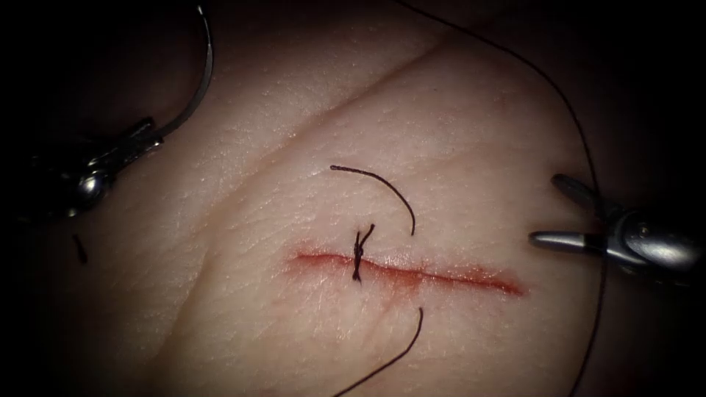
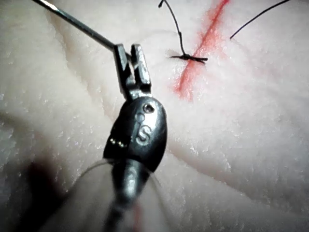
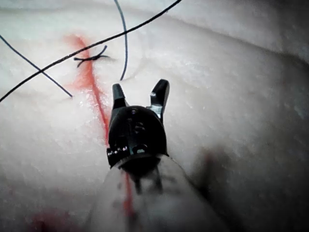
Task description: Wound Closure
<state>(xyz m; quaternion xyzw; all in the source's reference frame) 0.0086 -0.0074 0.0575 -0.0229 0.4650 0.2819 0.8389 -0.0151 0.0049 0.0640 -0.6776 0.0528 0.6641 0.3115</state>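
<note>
Needle (image 1: 200,70) is sitting upper left, outside the tissue (image 1: 456,125), clenched near its end by left tool (image 1: 143,140); right tool (image 1: 553,213) is waiting empty, jaws parted, right of cut (image 1: 412,273).

Darkness is surrounding the lit area on every side in the endoscope view, thickest toward the left edge and the two upper corners. Light is falling brightest across the middle and fading outward. No walls, floor, furniture or windows are showing through that dark surround.

needle (image 1: 200,70) tip cut off, thread (image 1: 588,169) ends cropped
</note>
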